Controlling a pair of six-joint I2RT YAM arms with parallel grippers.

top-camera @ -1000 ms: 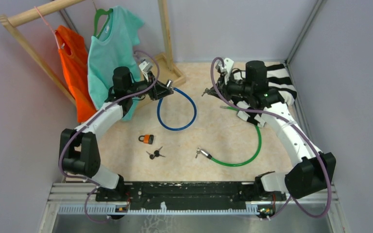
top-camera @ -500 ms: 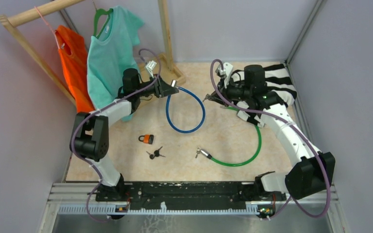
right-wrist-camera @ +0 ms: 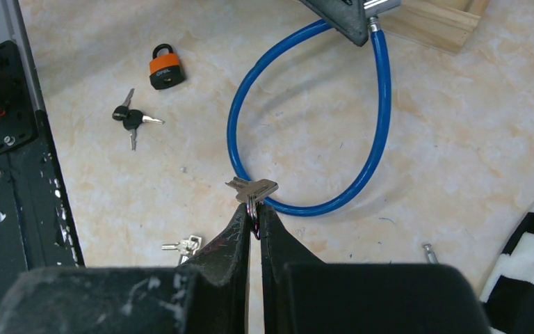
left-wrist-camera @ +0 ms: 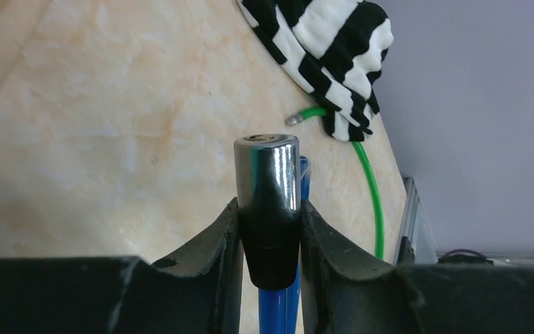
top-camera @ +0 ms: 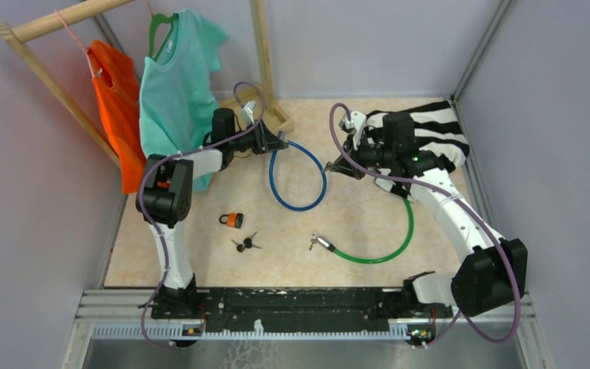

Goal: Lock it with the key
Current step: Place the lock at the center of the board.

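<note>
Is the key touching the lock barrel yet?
Apart. Right wrist view: the key, pinched by the right end effector, sits short of the barrel held by the left end effector.

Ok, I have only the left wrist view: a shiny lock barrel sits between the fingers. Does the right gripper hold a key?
Observer: Yes. In the right wrist view, the right gripper is shut on a silver key.
Operator: Is that key already at my barrel?
Observer: No. From above, the left gripper holds the barrel at one end of the blue cable. The key is apart from it, to the right, and not inserted.
Operator: Are other keys on the table?
Observer: Two black-headed keys lie beside an orange padlock.
</note>
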